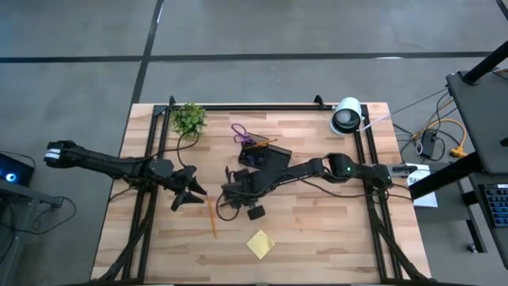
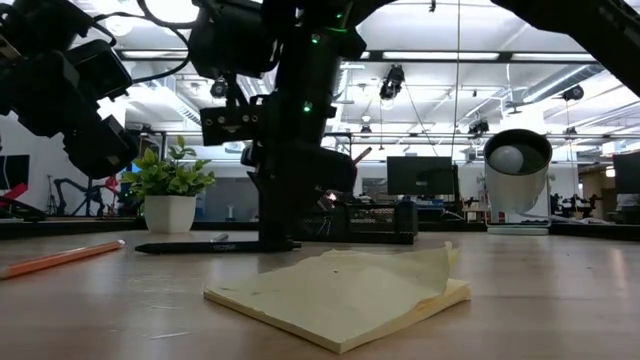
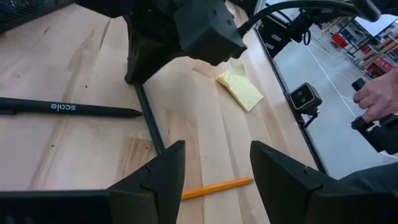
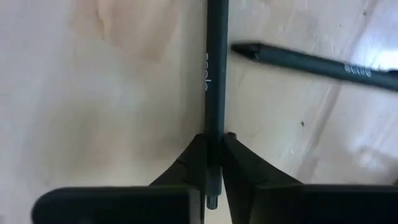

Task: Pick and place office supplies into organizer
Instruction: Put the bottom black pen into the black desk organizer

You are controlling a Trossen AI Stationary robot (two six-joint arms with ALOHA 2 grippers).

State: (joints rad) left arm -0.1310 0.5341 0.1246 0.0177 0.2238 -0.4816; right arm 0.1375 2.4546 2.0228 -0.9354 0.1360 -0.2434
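Note:
My right gripper (image 4: 213, 163) is shut on a dark pen (image 4: 216, 74) at the table's middle, in front of the black organizer (image 1: 270, 157). The purple-handled scissors (image 1: 240, 132) stick out of the organizer. A second dark pen (image 3: 62, 107) lies flat on the wood beside the held one. My left gripper (image 3: 214, 168) hovers open, left of the right one, above the orange pencil (image 3: 217, 186). The pencil lies on the table. The yellow sticky-note pad (image 1: 260, 243) lies flat near the near edge. My right gripper pinches the dark pen near one end (image 4: 213, 146) between its two fingertips, coming from above. The rest of the pen (image 3: 149, 124) runs out level over the wood ahead of the fingers. It is not lifted off the table.
A small green plant (image 1: 189, 117) stands at the far left corner and a round white-and-black device (image 1: 347, 116) at the far right. Black frame rails (image 1: 151, 159) run along both sides. A person's hand (image 3: 376, 99) shows beyond the table's near edge.

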